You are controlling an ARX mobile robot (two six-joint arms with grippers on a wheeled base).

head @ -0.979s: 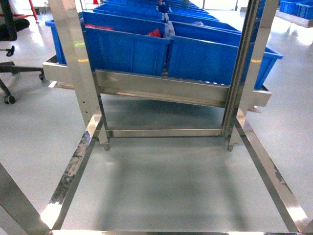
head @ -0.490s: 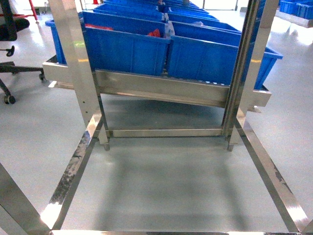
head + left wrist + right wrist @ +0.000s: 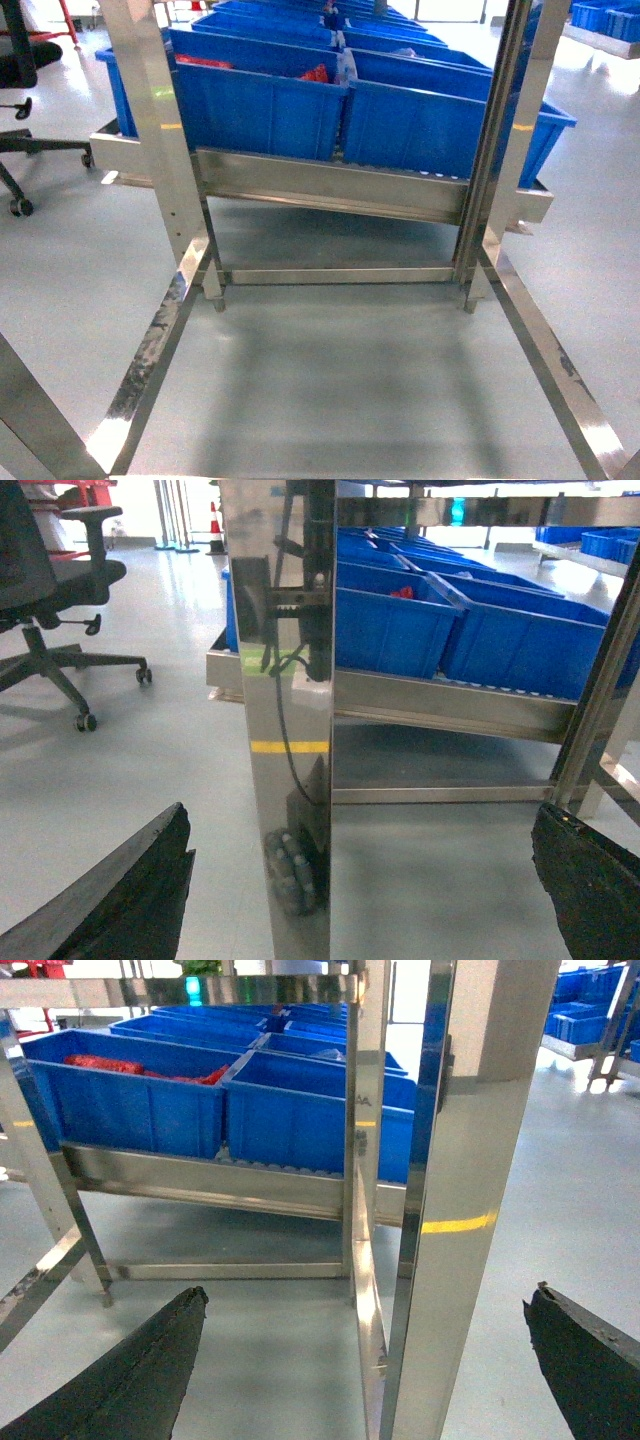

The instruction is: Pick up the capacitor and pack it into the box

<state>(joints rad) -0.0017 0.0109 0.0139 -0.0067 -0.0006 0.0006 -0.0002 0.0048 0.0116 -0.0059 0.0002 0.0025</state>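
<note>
From my head I look down on a steel rack (image 3: pixel 330 190) of polished, mirror-bright square bars, scuffed and dull in patches along the low rails near me. Behind it sit blue bins (image 3: pixel 260 100), smooth moulded plastic with straight walls and thick rims, set side by side in rows running to the far end. Something red (image 3: pixel 316 70) lies in one bin on the left; I cannot tell what it is. The floor (image 3: pixel 340 380) is pale grey, glossy, and carries soft shadows of the frame. At the far left stands a black office chair (image 3: pixel 30 140) on castors.

My left hand (image 3: pixel 365 880) shows only as two dark, rough-textured fingers (image 3: pixel 130 895) at the bottom corners of its wrist view, wide apart with nothing between them but a shiny upright post (image 3: pixel 290 730), which reflects a strip of yellow.

My right hand (image 3: pixel 370 1365) is the same: two black, matte fingers (image 3: pixel 140 1380) spread far apart at the lower edge, holding nothing, a steel post (image 3: pixel 470 1190) rising just ahead.

I can read no writing or labels anywhere. The pink box and the capacitor do not appear in any of my views.
</note>
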